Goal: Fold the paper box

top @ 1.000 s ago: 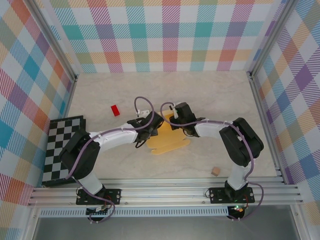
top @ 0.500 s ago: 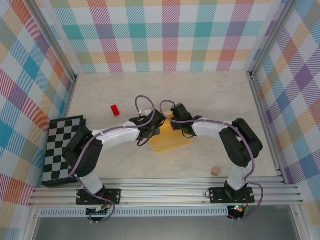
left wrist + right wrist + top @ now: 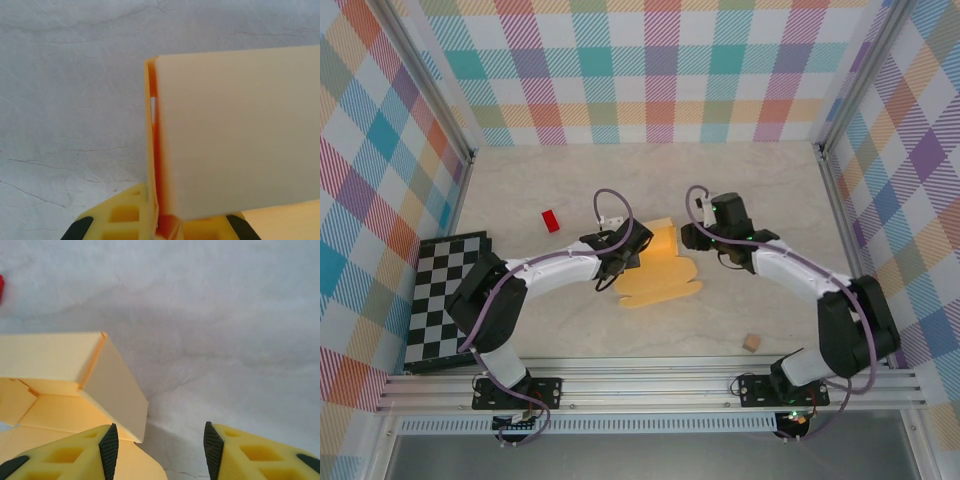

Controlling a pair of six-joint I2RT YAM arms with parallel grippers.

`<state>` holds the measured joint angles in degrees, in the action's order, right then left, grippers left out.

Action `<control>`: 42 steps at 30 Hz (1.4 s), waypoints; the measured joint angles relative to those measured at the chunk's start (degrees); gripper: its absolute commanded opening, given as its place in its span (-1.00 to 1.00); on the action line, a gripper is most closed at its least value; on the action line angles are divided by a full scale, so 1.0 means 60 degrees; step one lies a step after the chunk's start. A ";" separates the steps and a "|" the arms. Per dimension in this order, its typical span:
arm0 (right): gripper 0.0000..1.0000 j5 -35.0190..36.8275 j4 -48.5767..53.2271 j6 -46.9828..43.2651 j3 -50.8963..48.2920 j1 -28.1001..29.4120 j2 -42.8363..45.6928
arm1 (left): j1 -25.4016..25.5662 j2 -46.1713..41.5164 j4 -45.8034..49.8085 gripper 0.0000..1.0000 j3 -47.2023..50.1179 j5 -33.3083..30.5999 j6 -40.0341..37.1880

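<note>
**Left end effector (image 3: 630,252) pinched on the box (image 3: 660,282); right end effector (image 3: 690,238) spread beside it**

Seen from above, the box lay near the middle of the tabletop (image 3: 770,180) as a mostly flat yellow-orange sheet; its near edge was scalloped, and a panel at its far end stood raised between the two arms. The left end effector sat at the sheet's left far corner, pressed together on the cardboard. In the left wrist view, its yellow fingers (image 3: 122,220) met at the bottom of the frame around a thin orange edge of the box (image 3: 240,130); a broad pale panel rose just beside that edge and covered most of the right side.

The right end effector hovered just off the raised panel's right side. In the right wrist view its fingers (image 3: 107,450) stood apart with only bare tabletop between them; the folded panel of the box (image 3: 50,357) lay to the left, its corner close to the left finger, though whether they touched could not be told.

A red block (image 3: 551,220) lay well apart to the far left; a tan cube (image 3: 751,343) sat near the right front edge; a checkerboard (image 3: 445,290) rested at the left wall.
</note>
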<state>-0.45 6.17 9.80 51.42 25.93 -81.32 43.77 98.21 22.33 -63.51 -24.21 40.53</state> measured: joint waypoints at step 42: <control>-0.26 -0.2018 0.0987 0.1763 0.0674 -0.0084 -0.1053 | 0.0007 0.0124 -0.6229 -1.00 0.2728 -0.0135 -0.4703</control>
<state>-12.56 12.10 20.38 55.46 25.43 -87.64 43.81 98.96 -15.05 -47.13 -25.02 12.32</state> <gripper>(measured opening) 0.354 0.076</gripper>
